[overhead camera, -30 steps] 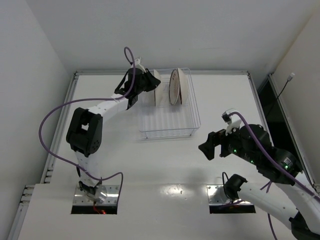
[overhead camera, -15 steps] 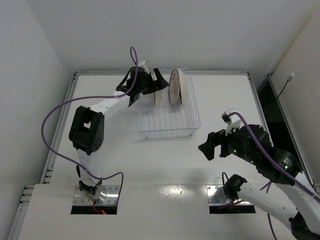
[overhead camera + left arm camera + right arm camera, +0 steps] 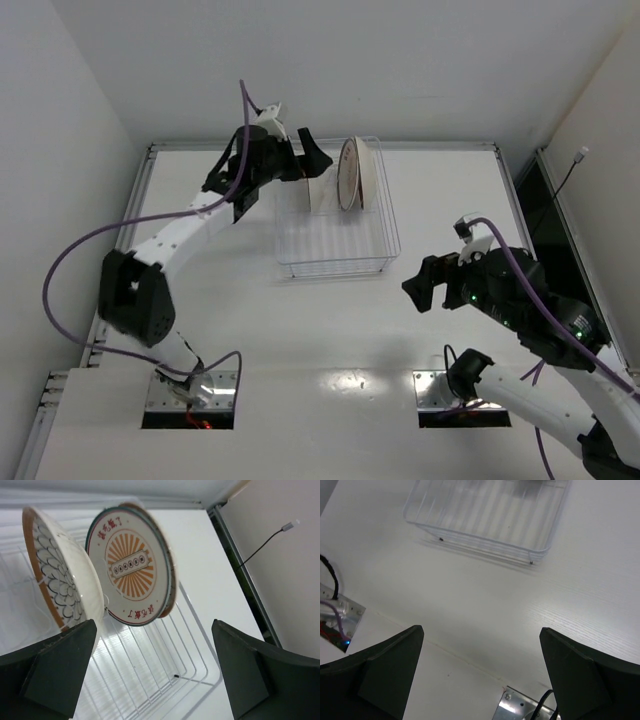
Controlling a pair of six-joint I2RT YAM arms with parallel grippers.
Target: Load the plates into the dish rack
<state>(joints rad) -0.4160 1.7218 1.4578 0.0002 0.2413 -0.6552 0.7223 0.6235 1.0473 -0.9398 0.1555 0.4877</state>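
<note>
1. The left gripper (image 3: 300, 160) hangs at the far left corner of the dish rack (image 3: 335, 268), jaws spread and holding nothing; in its wrist view the two fingers (image 3: 55, 665) frame only wire and plates.
2. The scale-patterned plate (image 3: 60, 580) stands on edge just to the right of that gripper, close to the left finger; I cannot tell whether it touches it.
3. Next to the right is the lettered plate (image 3: 129, 569), also on edge, its face turned left toward the gripper; a third plate (image 3: 167, 609) sits close behind it, only its brown rim showing.
4. All three stand in a row at the far end of the rack; the row runs left to right, each disc lies in the near-far plane, and the rack's long side runs near to far.
5. The right gripper (image 3: 425, 285) is likewise spread and empty, well apart from the plates, off the rack's near right corner; the left arm is far nearer.
6. Loading looks complete; a retreat by the left arm should go left or upward, away from the plate faces, so that nothing tips.
</note>
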